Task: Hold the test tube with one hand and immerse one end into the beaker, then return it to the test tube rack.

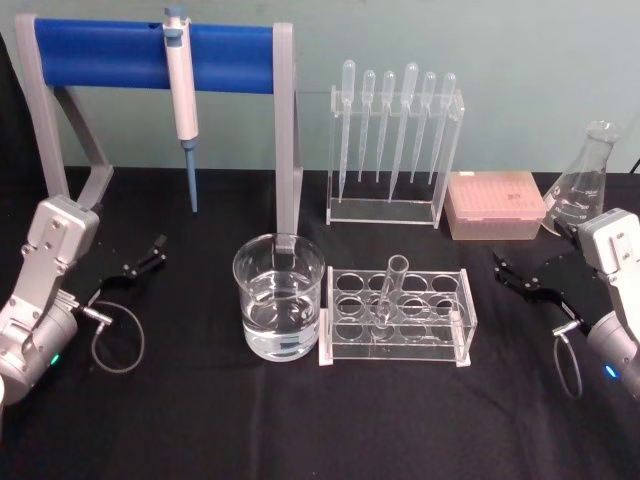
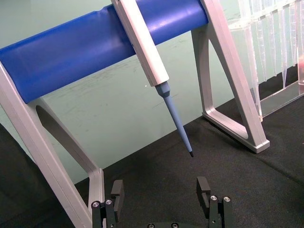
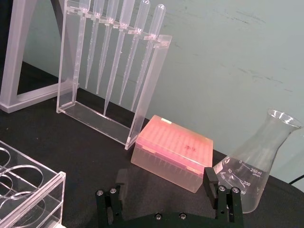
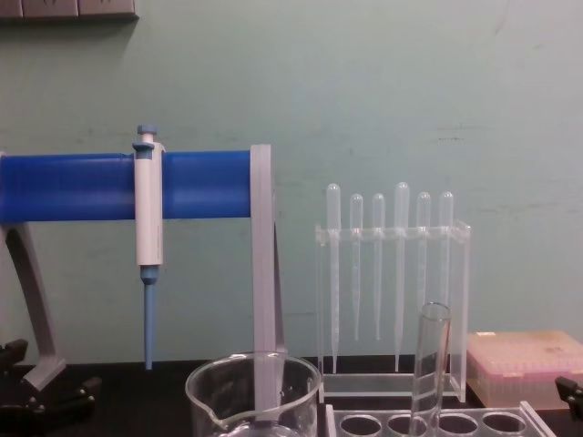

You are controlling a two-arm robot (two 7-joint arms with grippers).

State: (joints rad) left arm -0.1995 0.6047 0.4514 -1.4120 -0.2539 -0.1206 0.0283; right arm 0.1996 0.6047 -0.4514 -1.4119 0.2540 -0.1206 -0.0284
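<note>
Test tube [image 1: 388, 290] leans in its rack [image 1: 460, 322] beside the beaker [image 1: 278, 295], left claw [image 2: 160, 192] and right claw [image 3: 159, 190] both wide and empty off at the sides — dip's either unstarted or finished.

I am logging colours as they are showing. Tablecloth [image 1: 200, 420]: reading plain black. Far wall [image 1: 520, 60]: showing pale green. Stand bar [image 1: 100, 55], far left: showing solid blue on light grey legs [image 1: 287, 140]. Pipettor [image 1: 182, 95]: showing white with a blue tip. Test tube [image 1: 390, 290], beaker [image 1: 245, 290] and rack [image 1: 460, 322]: appearing colourless. Tip box [image 1: 495, 205], far right: glowing pink. Left gripper [image 1: 148, 255] and right gripper [image 1: 512, 272]: showing black.
</note>
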